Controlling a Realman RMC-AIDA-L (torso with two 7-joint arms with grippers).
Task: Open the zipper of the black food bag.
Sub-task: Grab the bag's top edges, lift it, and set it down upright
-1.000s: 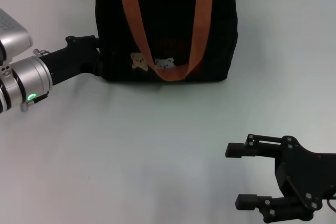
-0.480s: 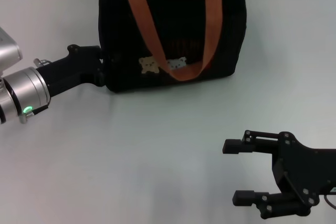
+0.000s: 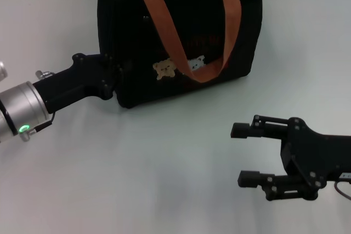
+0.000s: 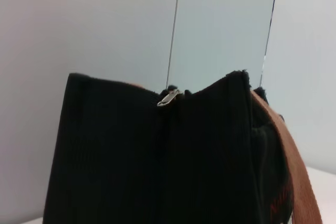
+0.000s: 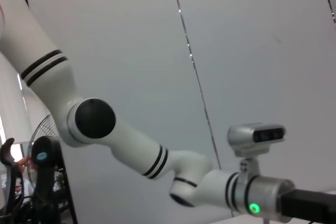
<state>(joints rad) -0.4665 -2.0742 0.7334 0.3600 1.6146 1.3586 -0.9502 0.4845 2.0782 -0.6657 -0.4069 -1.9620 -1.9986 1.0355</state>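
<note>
Left tool (image 3: pixel 109 78) presses against the black food bag (image 3: pixel 181 31) at upper centre, grip hidden; right tool (image 3: pixel 249 154) gapes idle, lower right. Zipper (image 4: pixel 169 97) apparently unopened.

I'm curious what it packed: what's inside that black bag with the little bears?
Nothing inside shows. The black food bag is opaque, and in the left wrist view the zipper appears shut at this end, its silvery pull at the rim. The contents stay hidden.
</note>
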